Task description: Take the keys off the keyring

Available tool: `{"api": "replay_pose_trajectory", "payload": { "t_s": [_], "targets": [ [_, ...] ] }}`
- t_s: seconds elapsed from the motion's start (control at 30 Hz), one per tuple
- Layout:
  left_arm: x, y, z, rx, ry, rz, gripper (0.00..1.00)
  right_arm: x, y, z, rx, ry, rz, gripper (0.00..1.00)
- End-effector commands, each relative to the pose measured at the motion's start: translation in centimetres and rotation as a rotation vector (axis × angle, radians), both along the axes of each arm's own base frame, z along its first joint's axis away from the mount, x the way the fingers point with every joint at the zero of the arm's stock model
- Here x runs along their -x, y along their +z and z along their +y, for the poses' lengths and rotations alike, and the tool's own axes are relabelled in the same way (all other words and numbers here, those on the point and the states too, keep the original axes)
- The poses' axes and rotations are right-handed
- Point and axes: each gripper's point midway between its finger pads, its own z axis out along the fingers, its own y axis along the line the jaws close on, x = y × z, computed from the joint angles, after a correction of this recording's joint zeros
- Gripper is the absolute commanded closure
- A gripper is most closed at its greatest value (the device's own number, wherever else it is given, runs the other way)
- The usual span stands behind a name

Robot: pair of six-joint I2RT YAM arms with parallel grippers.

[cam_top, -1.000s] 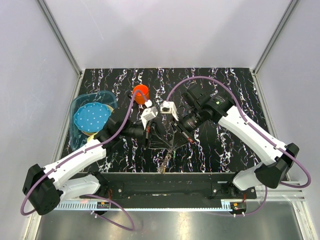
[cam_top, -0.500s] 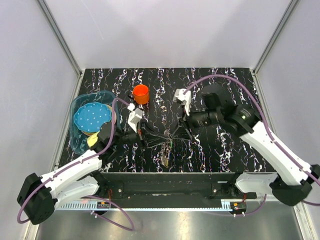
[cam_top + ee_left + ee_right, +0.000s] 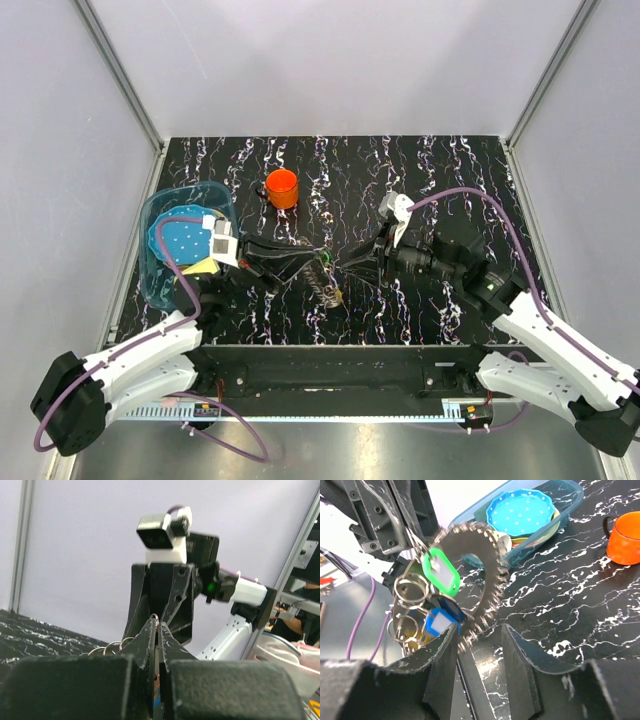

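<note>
We note the grey-brown toothed metal keyring hanging between the two arms, over the middle of the black marbled worktop, its outline blurred. The tiny keys with coloured plastic heads (green, blue, yellow) bunch against its face on small silver split rings. The left pincer is clenched on a thin wire loop at the top of the bunch. The right pincer is released, fingers spread, with the keyring's lower rim beyond their tips; we cannot tell whether either finger touches it. Well apart, toward the far left of the worktop: an orange cup and a clear blue plastic tub holding a blue dotted plate.
</note>
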Motion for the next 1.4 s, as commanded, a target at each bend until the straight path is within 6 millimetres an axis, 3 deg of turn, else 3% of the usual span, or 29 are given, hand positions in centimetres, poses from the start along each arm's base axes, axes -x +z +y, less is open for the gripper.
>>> {"api": "replay_pose_trajectory", "payload": {
  "t_s": [0.0,0.3,0.47,0.83,1.0,1.2,1.37],
  "targets": [
    [1.1,5.9,3.1,0.241,0.068,-0.133,1.0,0.6,4.4,1.4,-0.226,0.046,-0.045,0.55],
    [0.4,7.3,3.6,0.327,0.099,-0.173,1.0,0.6,5.0,4.6,-0.381,0.146,0.063,0.6],
    [0.2,7.5,3.7,0.355,0.11,-0.179,1.0,0.4,4.1,5.7,-0.371,0.139,0.092,0.61],
    [1.5,7.5,3.5,0.35,0.016,-0.191,1.0,-0.7,3.0,1.7,-0.209,-0.039,-0.077,0.55],
    [2.6,7.8,3.2,0.325,-0.052,-0.221,1.0,-0.4,4.5,0.0,-0.186,-0.078,-0.154,0.54],
    [3.6,7.7,2.9,0.298,-0.116,-0.235,1.0,0.7,5.3,-0.4,-0.141,-0.01,-0.254,0.55],
    [4.4,7.6,2.7,0.282,-0.161,-0.241,1.0,1.8,6.4,-0.3,-0.123,0.071,-0.347,0.63]
  ]
}}
